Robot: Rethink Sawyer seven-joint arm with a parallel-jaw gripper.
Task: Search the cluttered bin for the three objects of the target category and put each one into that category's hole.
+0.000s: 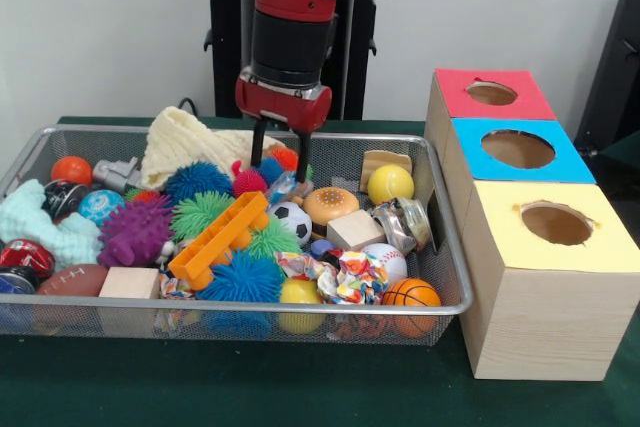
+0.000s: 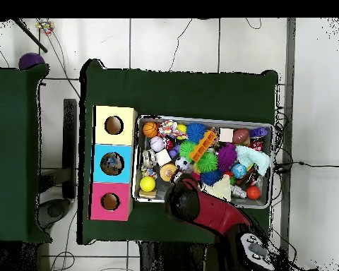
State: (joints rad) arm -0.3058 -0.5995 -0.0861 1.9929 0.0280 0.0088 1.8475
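A: Item one on my feed: the red and black end effector (image 1: 279,155), lowered over the back middle of the wire mesh bin (image 1: 455,277). Its two thin black fingers (image 1: 258,143) stand apart, nothing between them, tips just above the toys near a small blue spiky ball (image 1: 270,169).

B: And the bin contents?

A: Catalogued from the front view: an orange plastic ladder-shaped block (image 1: 218,239) lying diagonally in the middle, a purple knobbly rubber toy (image 1: 134,231), a large blue spiky ball (image 1: 241,279), a black-and-white miniature football (image 1: 291,219), a plain yellow ball (image 1: 390,184), an orange miniature basketball (image 1: 411,294) in the front corner, a white baseball (image 1: 387,259), a cream knitted cloth (image 1: 185,143) at the back.

B: The holes?

A: Three wooden boxes in a row on the green surface (image 1: 300,387), touching the bin's side: pink-topped box (image 1: 488,93), blue-topped box (image 1: 520,150), yellow-topped box (image 1: 555,227). Each has one round hole. I cannot tell which category is the target.
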